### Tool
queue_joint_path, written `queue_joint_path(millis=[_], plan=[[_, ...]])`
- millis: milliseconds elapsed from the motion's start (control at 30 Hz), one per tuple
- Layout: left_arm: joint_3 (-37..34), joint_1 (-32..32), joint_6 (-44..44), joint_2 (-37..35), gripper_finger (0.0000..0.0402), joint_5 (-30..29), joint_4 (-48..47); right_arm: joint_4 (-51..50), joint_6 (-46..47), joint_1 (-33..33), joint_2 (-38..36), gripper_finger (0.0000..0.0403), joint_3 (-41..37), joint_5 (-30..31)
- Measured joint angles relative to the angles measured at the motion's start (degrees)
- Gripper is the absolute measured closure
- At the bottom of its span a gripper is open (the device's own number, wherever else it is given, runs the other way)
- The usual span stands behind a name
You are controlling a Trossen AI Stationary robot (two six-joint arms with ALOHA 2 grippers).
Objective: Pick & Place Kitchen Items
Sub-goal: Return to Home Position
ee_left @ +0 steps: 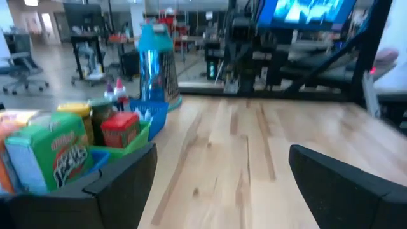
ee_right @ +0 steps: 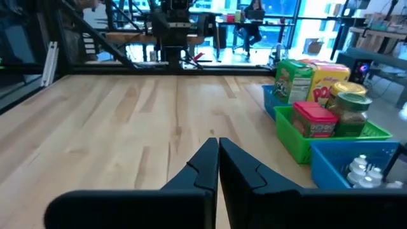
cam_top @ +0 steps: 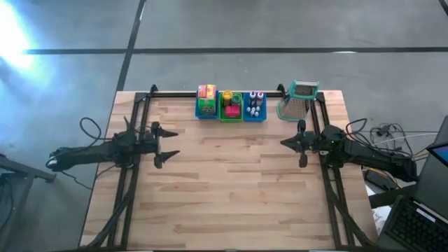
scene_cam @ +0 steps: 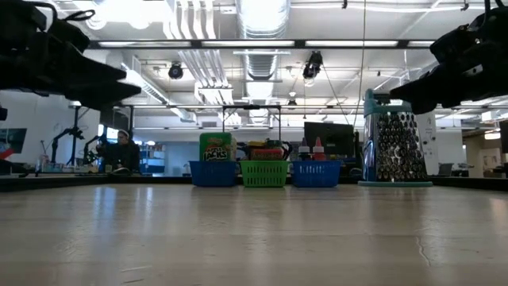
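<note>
Left gripper (cam_top: pixel 170 143) hangs near the table's (cam_top: pixel 231 203) left edge, fingers spread wide, empty. Boxes (cam_top: pixel 206 98), a red can (cam_top: pixel 233 110) and small bottles (cam_top: pixel 255 105) sit in three bins (cam_top: pixel 230 118) at mid far edge, with open wood in front. Right gripper (cam_top: pixel 283 142), near the right edge, holds nothing; its wrist view shows the fingertips touching.

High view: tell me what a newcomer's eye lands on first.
Three packed bins stand in a row at the far edge of the table: left blue bin, green bin, right blue bin, with the metal grater standing to their right. Closer in, the left gripper hovers open and the right gripper shut, tips facing each other.
</note>
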Motion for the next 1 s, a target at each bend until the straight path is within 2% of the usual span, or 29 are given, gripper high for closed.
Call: queue_joint_path(millis=[200,533,1000], plan=[[0.10,0.00,0.40,-1.62,0.0039,1.13,-1.04,0.03,1.50,0.02,1.76,0.0394,0.00,-0.80],[0.10,0.00,-0.10,-0.28,0.0039,1.15,-1.33,0.04,2.59,0.02,4.49,0.0394,0.00,-0.80],[-0.01,0.00,-0.17,-0.28,0.0039,0.96,0.00,0.06,1.32,0.04,5.25,0.0394,0.00,-0.78]])
